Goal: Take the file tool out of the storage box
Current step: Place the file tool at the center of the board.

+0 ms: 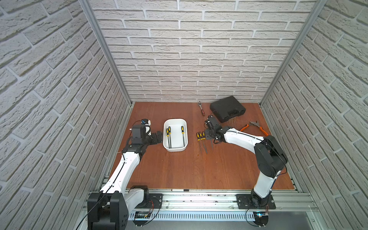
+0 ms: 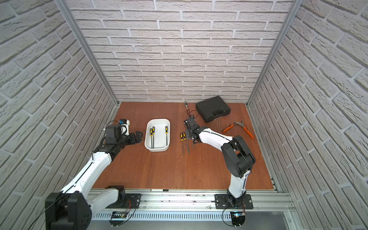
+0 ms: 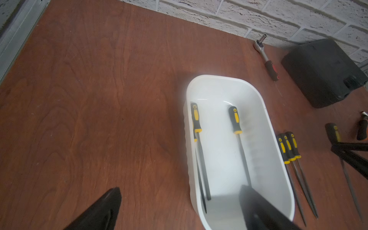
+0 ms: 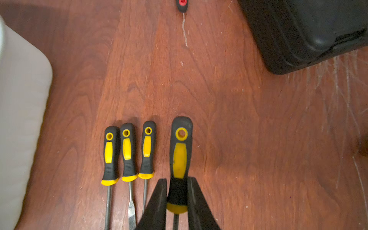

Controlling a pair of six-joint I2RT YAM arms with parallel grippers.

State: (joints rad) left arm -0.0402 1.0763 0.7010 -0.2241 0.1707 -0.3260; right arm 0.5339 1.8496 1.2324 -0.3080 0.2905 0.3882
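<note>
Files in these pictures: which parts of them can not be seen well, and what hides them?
- Held file: blade, right wrist view, mostly hidden by the right gripper fingers, cut by the edge.
- Storage box: near end, left wrist view, behind a blurred left gripper finger.
- Leftmost box file: handle, left wrist view, mostly behind the box's left wall.
- Table files: blade shapes, both top views, too small.

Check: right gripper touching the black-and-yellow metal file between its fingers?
Touching. Right wrist view: right gripper fingers clamp the file handle, no gap.

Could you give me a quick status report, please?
Left gripper open by storage box. Right gripper holds file, outside box. Three files inside. Nothing blocking.
</note>
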